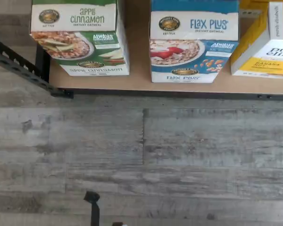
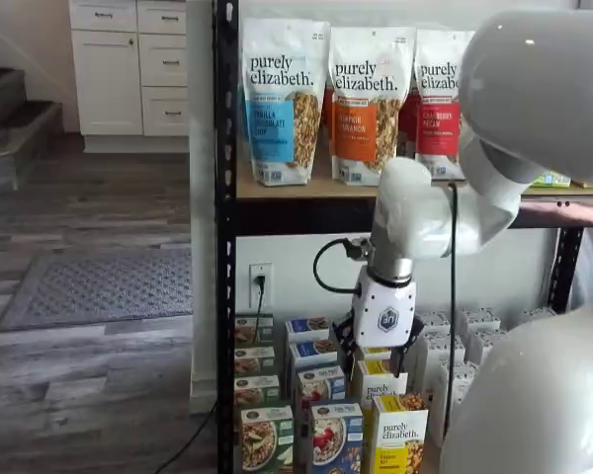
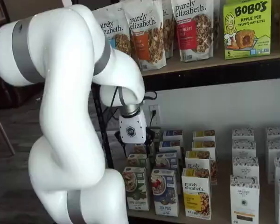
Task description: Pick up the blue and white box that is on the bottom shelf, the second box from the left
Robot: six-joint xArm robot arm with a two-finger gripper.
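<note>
The blue and white box (image 1: 194, 44), labelled Flax Plus, stands upright at the front edge of the bottom shelf (image 1: 137, 81), between a green box (image 1: 80, 40) and a yellow box (image 1: 264, 47). Both shelf views show the blue and white box (image 2: 336, 439) (image 3: 164, 192) at the front of its row. My gripper (image 2: 381, 348) (image 3: 136, 144) hangs pointing down in front of the rows of boxes. Its black fingers (image 2: 344, 338) stand apart with nothing between them, so it is open. It touches no box.
Behind the front boxes stand more rows of green, blue and yellow boxes (image 3: 170, 149), with white boxes (image 3: 245, 193) further right. Granola bags (image 2: 282, 99) fill the upper tier. Black posts (image 2: 225, 237) frame the rack. Grey plank floor (image 1: 141, 155) lies in front.
</note>
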